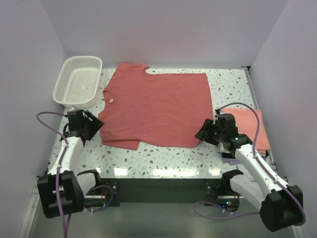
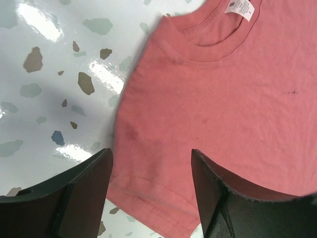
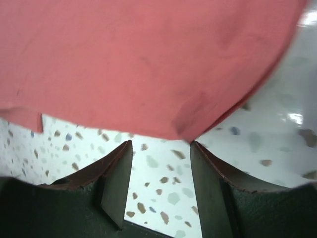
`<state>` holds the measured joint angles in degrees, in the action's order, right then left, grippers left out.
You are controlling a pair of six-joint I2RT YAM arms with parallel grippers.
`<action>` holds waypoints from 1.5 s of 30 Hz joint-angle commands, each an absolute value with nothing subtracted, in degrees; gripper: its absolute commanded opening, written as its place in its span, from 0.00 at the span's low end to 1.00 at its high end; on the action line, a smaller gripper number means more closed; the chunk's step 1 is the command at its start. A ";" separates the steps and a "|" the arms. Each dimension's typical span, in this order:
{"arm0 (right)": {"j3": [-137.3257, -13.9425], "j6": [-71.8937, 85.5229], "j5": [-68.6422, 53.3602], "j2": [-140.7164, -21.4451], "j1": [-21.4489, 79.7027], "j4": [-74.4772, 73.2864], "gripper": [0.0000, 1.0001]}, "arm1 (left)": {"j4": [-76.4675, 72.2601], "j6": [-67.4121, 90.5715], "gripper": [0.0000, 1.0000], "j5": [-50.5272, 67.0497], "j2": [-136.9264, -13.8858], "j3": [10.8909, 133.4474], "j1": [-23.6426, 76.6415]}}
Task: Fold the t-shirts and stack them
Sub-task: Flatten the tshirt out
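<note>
Along the near edge of the surface [image 1: 168,157] both grippers stand open: the left gripper [image 2: 151,156] over the near sleeve at 8 o'clock, the right gripper [image 3: 161,146] just short of the hem corner at 4 o'clock. Each should pinch its corner fully before lifting — then carry the edge evenly toward 12 o'clock across the flat dusty-red t-shirt [image 1: 158,104]. A folded salmon t-shirt [image 1: 246,126] lies at 3 o'clock.

Speckled table [image 1: 168,156]: red t-shirt [image 1: 158,106] flat centre, folded salmon t-shirt [image 1: 250,124] right, basket [image 1: 81,58] far-left.
</note>
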<state>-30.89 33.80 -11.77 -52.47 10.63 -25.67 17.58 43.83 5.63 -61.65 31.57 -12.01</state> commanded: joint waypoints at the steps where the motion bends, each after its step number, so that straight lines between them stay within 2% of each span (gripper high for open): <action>1: -34.98 36.38 -2.14 -53.69 22.99 -23.13 0.54 | 20.65 41.66 0.70 1.41 -59.24 33.84 -12.57; 6: -38.66 37.79 4.02 -64.67 42.40 -11.19 0.52 | 21.01 39.82 0.70 5.08 -58.89 36.03 -12.66; 9: -44.72 36.47 10.27 -73.54 49.63 -10.29 0.51 | 21.44 38.85 0.70 7.37 -58.62 38.23 -12.74; 16: -50.35 34.72 11.42 -86.20 59.23 -0.26 0.50 | 23.38 36.83 0.70 8.53 -57.22 41.22 -12.66; 20: -58.59 30.34 13.26 -96.31 65.72 2.81 0.48 | 24.69 35.95 0.70 8.35 -57.04 43.76 -12.66; 25: -64.68 27.16 16.25 -106.06 69.87 5.09 0.47 | 25.75 34.98 0.70 7.56 -56.25 46.05 -12.66; 29: -69.25 23.21 21.35 -109.42 73.38 5.36 0.47 | 26.01 34.54 0.70 7.65 -56.07 47.02 -12.74; 45: -77.96 20.21 26.72 -120.67 73.92 3.78 0.47 | 26.10 33.40 0.70 8.17 -55.81 46.67 -12.66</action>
